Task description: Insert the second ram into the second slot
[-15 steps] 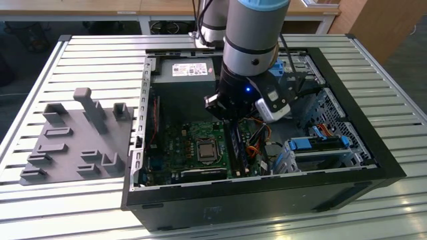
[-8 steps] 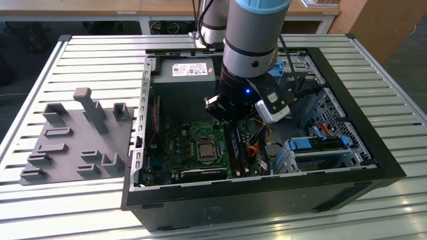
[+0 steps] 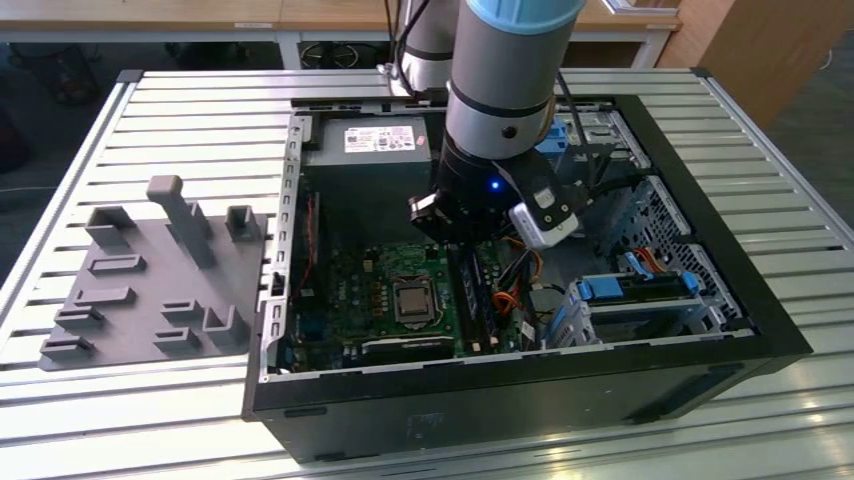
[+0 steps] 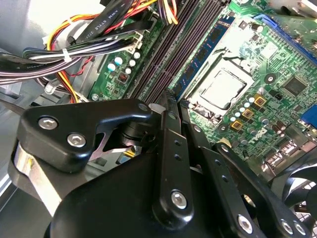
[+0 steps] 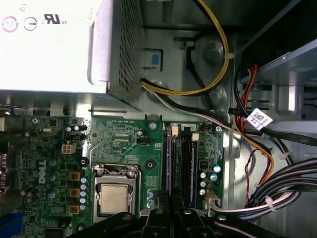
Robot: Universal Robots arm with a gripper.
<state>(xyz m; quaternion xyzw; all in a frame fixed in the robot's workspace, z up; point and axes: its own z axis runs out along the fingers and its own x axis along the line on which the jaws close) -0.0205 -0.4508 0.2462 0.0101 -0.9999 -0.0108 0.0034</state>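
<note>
- The arm's black gripper [image 3: 461, 240] is down inside the open black computer case [image 3: 761, 310] on the slatted metal table [image 3: 187, 120]. It hangs right over one end of the row of long black memory slots [image 3: 478, 300].
- In the second wrist view the jaws are drawn narrow, tips almost meeting just above the end of the slots. No blue board shows between them, though the tips hide whatever lies directly beneath.
- And there's the stick: a thin flat blue circuit-board stick with dark chips [image 4: 200, 57] stands on edge in the slot bank. It is on the side beside the square silver processor socket [image 4: 223, 89] on the green motherboard [image 5: 124, 139].
- Is that the second ram, or another stick beside it? I cannot tell. The slots run close together and these angles don't let me count the sticks.
- My read is that this is late in the job. The gripper is at the slots with nothing visibly carried, which fits a stick already standing in its slot.
- What I can't confirm is the seating. The small white latch tabs [image 5: 174, 131] at the slot ends are in sight, but whether they have closed over a stick's ends is too fine to judge.
</note>
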